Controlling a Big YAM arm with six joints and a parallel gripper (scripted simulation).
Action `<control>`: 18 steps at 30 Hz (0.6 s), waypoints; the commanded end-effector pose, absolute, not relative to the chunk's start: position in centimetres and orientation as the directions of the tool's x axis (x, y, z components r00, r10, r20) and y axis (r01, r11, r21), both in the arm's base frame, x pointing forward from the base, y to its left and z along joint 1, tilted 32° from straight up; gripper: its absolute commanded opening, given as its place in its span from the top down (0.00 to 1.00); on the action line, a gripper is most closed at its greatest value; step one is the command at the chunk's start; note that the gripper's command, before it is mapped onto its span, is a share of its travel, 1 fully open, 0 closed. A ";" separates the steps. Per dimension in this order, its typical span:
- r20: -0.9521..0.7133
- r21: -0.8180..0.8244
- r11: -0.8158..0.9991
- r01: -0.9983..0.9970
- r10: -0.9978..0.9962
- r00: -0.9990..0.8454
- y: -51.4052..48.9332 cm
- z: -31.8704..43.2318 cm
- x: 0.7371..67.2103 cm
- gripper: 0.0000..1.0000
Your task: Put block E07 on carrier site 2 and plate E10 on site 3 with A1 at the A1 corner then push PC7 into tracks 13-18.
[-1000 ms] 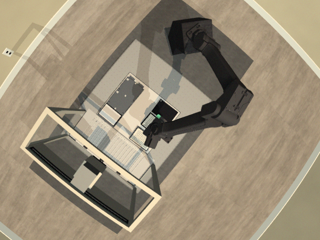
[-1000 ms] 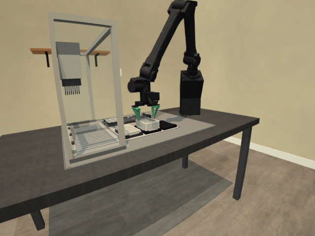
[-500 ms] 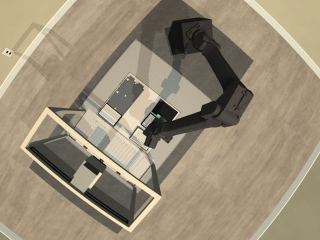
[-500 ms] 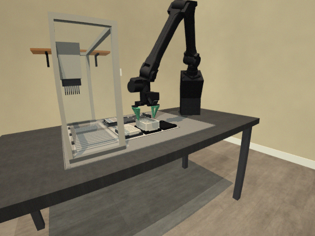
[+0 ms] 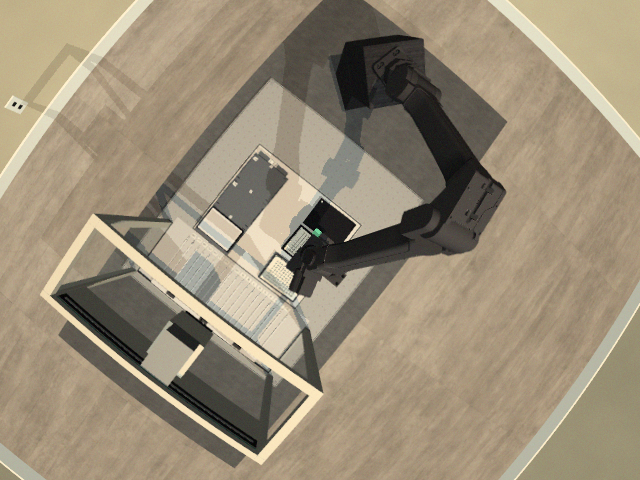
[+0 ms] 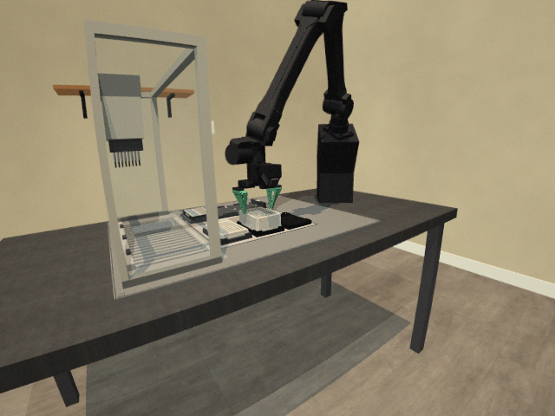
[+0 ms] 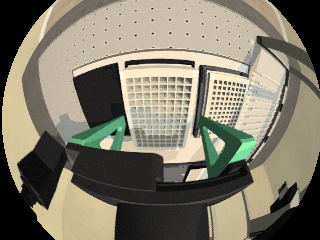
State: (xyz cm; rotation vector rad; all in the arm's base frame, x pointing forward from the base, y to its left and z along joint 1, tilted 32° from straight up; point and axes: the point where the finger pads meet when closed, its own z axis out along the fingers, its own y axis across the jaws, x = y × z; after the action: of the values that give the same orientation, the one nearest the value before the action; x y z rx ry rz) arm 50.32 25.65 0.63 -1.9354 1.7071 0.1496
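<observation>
Gripper fully released, holding nothing, green fingers straddling the deep-well block E07, tips just above its top rim. E07 sits in the middle nest of the row, between the 384-well plate E10 on the near side and a dark plate on the far side. Carrier PC7 lies on the apron, left of the nests, outside the rails.

1. Gripper: green fingers, black body.
2. Deep-well block: white, gridded top.
3. Nests: black.
4. Table: dark charcoal.
5. Mat: pale grey, dotted.
6. Instrument frame: cream.
</observation>
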 end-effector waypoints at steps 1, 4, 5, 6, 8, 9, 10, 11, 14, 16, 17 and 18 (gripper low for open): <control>-0.433 -0.323 -0.024 -0.946 -0.885 0.170 25.8 0.1 50.8 0.00; -0.436 -0.331 -0.033 -0.943 -0.881 0.184 26.6 0.2 51.1 0.00; -0.436 -0.334 -0.033 -0.942 -0.881 0.185 26.7 0.2 51.2 0.00; -0.436 -0.334 -0.033 -0.942 -0.881 0.185 26.7 0.2 51.2 0.00; -0.435 -0.328 -0.016 -0.944 -0.885 0.166 25.8 0.1 51.7 0.00; -0.436 -0.335 -0.016 -0.942 -0.884 0.170 26.0 0.2 51.9 0.00; -0.436 -0.338 -0.018 -0.941 -0.883 0.174 26.2 0.1 51.9 0.00; -0.437 -0.337 -0.022 -0.941 -0.882 0.177 26.4 0.0 51.8 0.00; -0.436 -0.337 -0.031 -0.941 -0.881 0.185 27.1 -0.2 51.6 0.00; -0.436 -0.336 -0.031 -0.941 -0.881 0.185 27.2 -0.4 51.6 0.00; -0.436 -0.336 -0.029 -0.941 -0.881 0.182 27.1 -0.5 51.7 0.00; -0.436 -0.337 -0.025 -0.941 -0.882 0.180 26.9 -0.6 51.8 0.00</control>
State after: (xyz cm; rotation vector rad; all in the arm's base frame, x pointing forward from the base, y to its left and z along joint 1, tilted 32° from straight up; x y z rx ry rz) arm 50.17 26.20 -1.21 -1.9420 1.7162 0.1574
